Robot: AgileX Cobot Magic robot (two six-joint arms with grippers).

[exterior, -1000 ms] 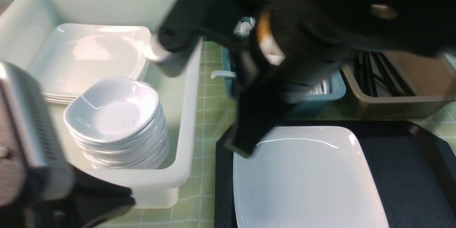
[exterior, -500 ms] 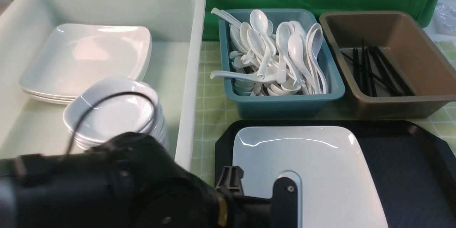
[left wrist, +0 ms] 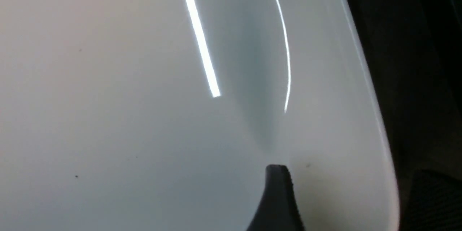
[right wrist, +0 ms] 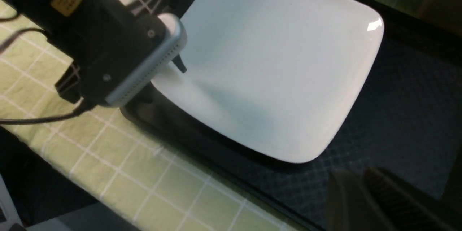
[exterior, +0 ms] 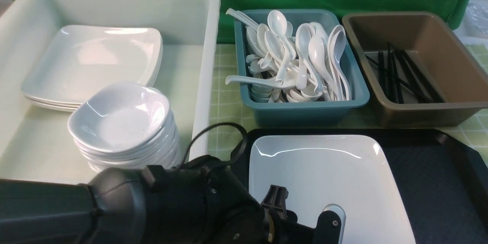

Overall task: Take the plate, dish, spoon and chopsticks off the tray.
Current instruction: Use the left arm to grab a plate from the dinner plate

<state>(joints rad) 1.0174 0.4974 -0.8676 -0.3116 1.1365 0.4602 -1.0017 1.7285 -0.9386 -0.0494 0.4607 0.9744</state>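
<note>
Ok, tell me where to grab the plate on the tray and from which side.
Pinch the plate by the raised rim on its near edge, coming from the robot's left. It lies flat on the tray, too wide to span, and the left gripper straddles that rim, open.

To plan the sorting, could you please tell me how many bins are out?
3: white tub left, teal bin middle, brown bin right; none seems hidden.
</note>
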